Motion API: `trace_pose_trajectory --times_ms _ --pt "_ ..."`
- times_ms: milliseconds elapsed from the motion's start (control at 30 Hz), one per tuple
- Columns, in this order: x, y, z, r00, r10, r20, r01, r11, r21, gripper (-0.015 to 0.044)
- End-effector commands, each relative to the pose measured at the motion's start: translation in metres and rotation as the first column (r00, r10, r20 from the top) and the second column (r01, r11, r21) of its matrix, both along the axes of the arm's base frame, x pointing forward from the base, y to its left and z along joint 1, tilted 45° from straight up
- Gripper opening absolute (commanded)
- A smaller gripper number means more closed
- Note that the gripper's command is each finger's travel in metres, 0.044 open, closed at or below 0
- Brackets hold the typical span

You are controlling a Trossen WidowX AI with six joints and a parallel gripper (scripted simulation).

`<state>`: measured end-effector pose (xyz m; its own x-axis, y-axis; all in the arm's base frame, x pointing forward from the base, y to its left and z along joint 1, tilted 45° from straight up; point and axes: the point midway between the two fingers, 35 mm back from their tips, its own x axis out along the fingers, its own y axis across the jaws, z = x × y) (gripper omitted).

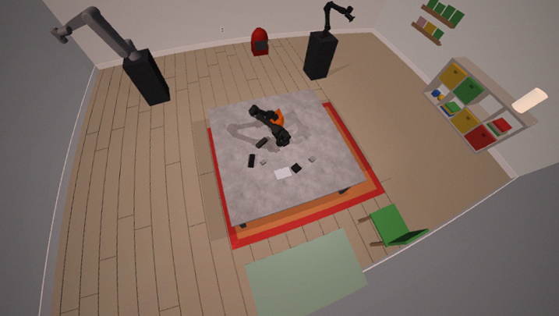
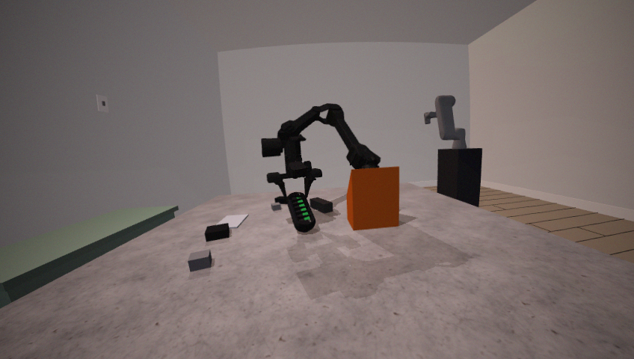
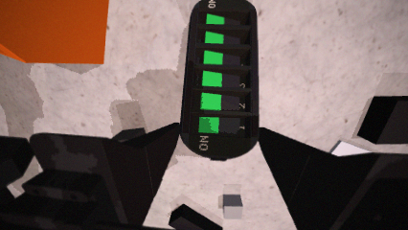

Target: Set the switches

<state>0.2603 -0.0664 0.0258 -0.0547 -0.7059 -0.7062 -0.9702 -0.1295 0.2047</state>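
Note:
The dark grey controller unit (image 2: 301, 212) (image 3: 235, 79) is on the grey bench (image 2: 400, 289), just left of the orange block. In the wrist view all six rockers show green on the left and dark on the right; switch 1's green end looks darker. In the exterior view the unit looks tilted, with its far end raised and its near end on the bench. My gripper (image 3: 218, 129) (image 2: 293, 194) (image 1: 280, 142) points down and straddles the switch-1 end, with a finger against each long side. The underside label is hidden.
The orange block (image 2: 373, 197) (image 3: 53, 29) (image 1: 279, 116) carries my arm's base. A black module (image 2: 321, 204) lies behind the unit. A black block (image 2: 217, 231), white sheet (image 2: 233, 220) and two grey cubes (image 2: 199, 259) (image 2: 275, 206) lie to the left.

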Motion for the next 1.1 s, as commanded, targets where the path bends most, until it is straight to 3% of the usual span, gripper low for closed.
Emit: trace_pose_trajectory --times_ms 0,1067 --pt "-0.001 0.007 -0.002 1.0 0.005 -0.001 -0.005 1.0 -0.001 0.0336" --pt "-0.006 0.033 -0.008 1.0 0.019 0.007 -0.019 0.998 -0.065 0.0336"
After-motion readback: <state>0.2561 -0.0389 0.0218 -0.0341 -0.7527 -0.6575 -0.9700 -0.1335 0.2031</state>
